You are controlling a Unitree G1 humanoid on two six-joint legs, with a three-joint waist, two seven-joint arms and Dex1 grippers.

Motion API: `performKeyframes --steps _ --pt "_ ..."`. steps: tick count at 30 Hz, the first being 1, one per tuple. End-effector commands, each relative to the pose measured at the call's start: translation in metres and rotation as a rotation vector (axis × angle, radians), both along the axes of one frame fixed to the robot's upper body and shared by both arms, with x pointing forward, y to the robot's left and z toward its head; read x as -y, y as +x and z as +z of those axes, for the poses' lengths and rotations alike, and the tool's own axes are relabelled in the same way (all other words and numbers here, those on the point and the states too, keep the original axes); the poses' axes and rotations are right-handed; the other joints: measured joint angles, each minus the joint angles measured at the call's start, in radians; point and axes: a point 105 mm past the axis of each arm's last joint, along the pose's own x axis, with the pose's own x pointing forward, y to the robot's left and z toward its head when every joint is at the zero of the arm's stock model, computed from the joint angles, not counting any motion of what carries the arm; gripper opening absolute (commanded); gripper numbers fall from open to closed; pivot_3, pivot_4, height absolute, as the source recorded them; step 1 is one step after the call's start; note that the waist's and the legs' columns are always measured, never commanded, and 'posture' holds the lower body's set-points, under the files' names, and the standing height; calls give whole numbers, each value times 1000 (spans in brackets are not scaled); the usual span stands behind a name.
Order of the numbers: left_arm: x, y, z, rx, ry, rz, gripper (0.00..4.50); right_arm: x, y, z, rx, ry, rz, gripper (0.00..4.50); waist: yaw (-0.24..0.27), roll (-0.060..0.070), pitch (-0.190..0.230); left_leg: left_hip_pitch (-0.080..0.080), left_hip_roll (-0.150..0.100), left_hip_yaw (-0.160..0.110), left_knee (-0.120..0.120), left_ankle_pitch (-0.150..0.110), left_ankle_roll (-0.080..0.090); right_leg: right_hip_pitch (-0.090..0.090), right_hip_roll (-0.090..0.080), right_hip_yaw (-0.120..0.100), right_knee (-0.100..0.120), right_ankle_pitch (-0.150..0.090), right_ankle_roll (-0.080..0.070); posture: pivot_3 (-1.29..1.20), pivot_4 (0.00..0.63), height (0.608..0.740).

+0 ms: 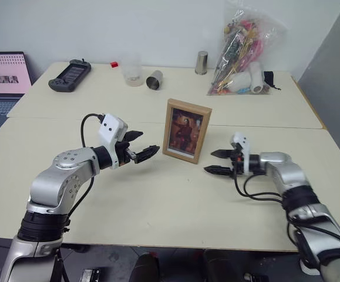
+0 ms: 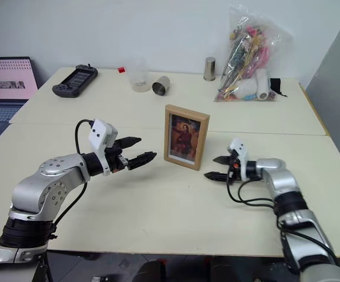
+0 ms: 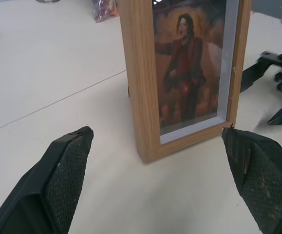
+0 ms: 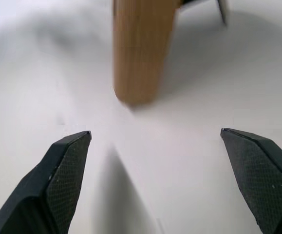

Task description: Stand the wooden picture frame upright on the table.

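Observation:
The wooden picture frame [image 1: 186,130] stands upright on the table [image 1: 158,200] near its middle, its portrait picture facing me. My left gripper [image 1: 138,145] hovers open just to the frame's left, a short gap away, fingers pointing at it. On the frame's other side my right gripper [image 1: 219,162] is open too, a little off the frame's lower right corner and not touching it. In the left wrist view the frame [image 3: 184,73] rises between the two fingertips [image 3: 67,165]. The right wrist view catches the frame's wooden edge [image 4: 141,48] ahead of the spread fingertips [image 4: 65,170].
At the table's far side lie a black handheld console [image 1: 70,75], a clear plastic cup [image 1: 133,71], a tipped metal cup [image 1: 154,80], an upright metal cup [image 1: 201,62] and a plastic bag of colourful items [image 1: 243,56]. A laptop [image 1: 2,85] sits far left. A thin seam [image 1: 52,119] crosses the top.

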Motion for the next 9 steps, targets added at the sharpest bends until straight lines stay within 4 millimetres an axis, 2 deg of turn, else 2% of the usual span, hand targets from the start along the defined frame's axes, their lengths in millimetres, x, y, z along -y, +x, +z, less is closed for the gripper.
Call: performKeyframes --steps 1,4,9 --pt "-14 3 14 52 0 39 4500 0 -16 55 154 20 -45 4453 -5 0 0 0 0 0 0 0 0 0 0 0 0 0 0 0 150 740" --pt "-20 4 20 52 1 36 4500 -14 -39 77 152 93 -63 4453 -18 0 0 1 2 0 0 0 0 0 2 1 2 0 0 0 150 740" --pt "-24 4 27 40 4 4 4500 -30 -57 91 140 145 -101 4453 -18 0 0 2 2 -1 0 0 0 0 2 0 3 0 0 0 150 740"
